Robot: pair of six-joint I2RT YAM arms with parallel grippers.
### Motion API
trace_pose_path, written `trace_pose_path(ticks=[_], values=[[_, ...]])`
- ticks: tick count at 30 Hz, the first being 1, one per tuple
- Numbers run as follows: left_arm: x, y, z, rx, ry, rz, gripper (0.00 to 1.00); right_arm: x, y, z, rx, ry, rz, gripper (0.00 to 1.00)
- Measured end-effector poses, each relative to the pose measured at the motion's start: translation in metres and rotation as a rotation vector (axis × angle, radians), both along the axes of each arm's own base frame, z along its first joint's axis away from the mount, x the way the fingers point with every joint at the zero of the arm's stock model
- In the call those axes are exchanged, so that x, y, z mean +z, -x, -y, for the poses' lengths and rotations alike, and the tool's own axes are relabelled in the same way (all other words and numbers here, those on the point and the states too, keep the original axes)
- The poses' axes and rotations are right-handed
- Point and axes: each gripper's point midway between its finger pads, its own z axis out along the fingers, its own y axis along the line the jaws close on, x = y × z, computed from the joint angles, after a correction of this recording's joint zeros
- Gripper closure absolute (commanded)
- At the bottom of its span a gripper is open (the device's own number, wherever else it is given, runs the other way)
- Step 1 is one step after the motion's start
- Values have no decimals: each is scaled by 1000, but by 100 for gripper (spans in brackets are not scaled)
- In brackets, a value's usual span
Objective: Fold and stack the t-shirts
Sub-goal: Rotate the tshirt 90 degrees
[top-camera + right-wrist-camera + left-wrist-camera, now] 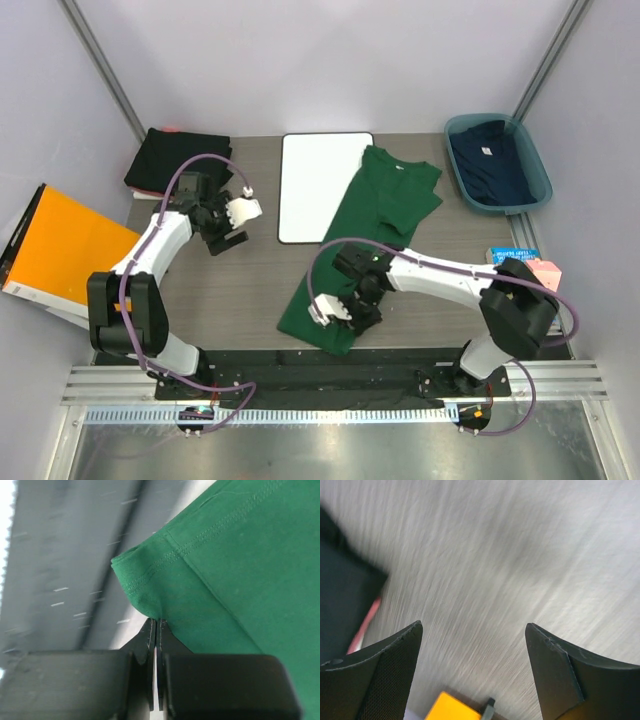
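Green t-shirt is clamped, apparently at a hem corner, in the right pincer; left pincer stands wide apart.

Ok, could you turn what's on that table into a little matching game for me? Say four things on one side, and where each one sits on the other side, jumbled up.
Things
1. dark green t-shirt
2. navy t-shirt
3. black folded shirts
4. white board

Places
A. inside the teal bin at the far right
B. at the far left corner of the table
C. flat at the far middle of the table
D. laid out in the centre, its near corner pinched by the right end effector

Pairs: 1-D, 2-A, 3-B, 4-C
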Motion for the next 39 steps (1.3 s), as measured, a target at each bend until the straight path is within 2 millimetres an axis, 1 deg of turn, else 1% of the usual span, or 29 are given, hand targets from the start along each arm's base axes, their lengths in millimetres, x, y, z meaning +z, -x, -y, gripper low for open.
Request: trace_pose_path(ticks=[3, 5, 6, 7, 8, 9, 10, 11, 12, 13, 14, 15, 16, 17, 18, 19, 20, 22, 25, 26, 27, 28, 30, 32, 34, 39], values=[[-2, 12, 19, -103, 23, -39, 17, 1, 29, 24, 1, 28, -70, 99], [-5, 23, 31, -166, 35, -72, 17, 1, 48, 39, 13, 49, -112, 71], [-6, 27, 37, -195, 39, -86, 17, 1, 57, 46, 20, 60, -132, 60], [-7, 31, 42, -213, 43, -97, 16, 2, 65, 54, 25, 76, -149, 54], [-9, 35, 48, -238, 48, -111, 16, 3, 71, 61, 28, 91, -161, 53], [-10, 38, 51, -253, 51, -120, 16, 4, 75, 65, 31, 102, -168, 52], [-11, 41, 56, -274, 53, -130, 16, 5, 75, 68, 32, 107, -165, 47], [-12, 42, 59, -283, 56, -135, 16, 6, 73, 69, 26, 108, -159, 47], [-13, 44, 62, -292, 59, -140, 16, 9, 68, 69, 8, 109, -150, 47], [-14, 44, 63, -297, 61, -144, 16, 12, 57, 66, -19, 97, -133, 48], [-14, 45, 64, -298, 61, -146, 16, 18, 44, 61, -63, 88, -116, 50], [-15, 44, 64, -298, 62, -149, 16, 28, 20, 49, -134, 60, -83, 52], [-15, 43, 64, -297, 62, -150, 16, 35, -5, 37, -197, 24, -40, 62], [-14, 42, 64, -296, 61, -152, 16, 44, -36, 23, -275, -20, 7, 69], [-13, 40, 64, -296, 62, -152, 16, 51, -64, 15, -344, -51, 57, 89], [-11, 36, 65, -296, 62, -147, 16, 58, -99, 7, -431, -90, 119, 97], [-10, 33, 66, -296, 62, -142, 16, 63, -134, 4, -514, -121, 179, 99], [-6, 27, 67, -297, 64, -130, 16, 67, -196, 7, -674, -149, 293, 99], [-3, 18, 69, -298, 66, -122, 16, 55, -265, 30, -861, -126, 391, 99], [-3, 17, 69, -299, 66, -120, 16, 50, -280, 36, -899, -116, 409, 99], [-2, 15, 70, -300, 66, -118, 16, 41, -299, 41, -943, -101, 433, 99], [-3, 14, 70, -301, 65, -118, 16, 35, -313, 51, -979, -89, 449, 99], [-3, 14, 70, -306, 62, -118, 16, 23, -336, 63, -1031, -62, 479, 99], [-3, 13, 69, -320, 56, -112, 16, 14, -356, 70, -1062, -44, 509, 99], [-3, 13, 69, -326, 52, -109, 16, 10, -375, 68, -1080, -44, 543, 99], [-3, 12, 68, -338, 38, -103, 16, 16, -436, 54, -1125, -96, 656, 99]])
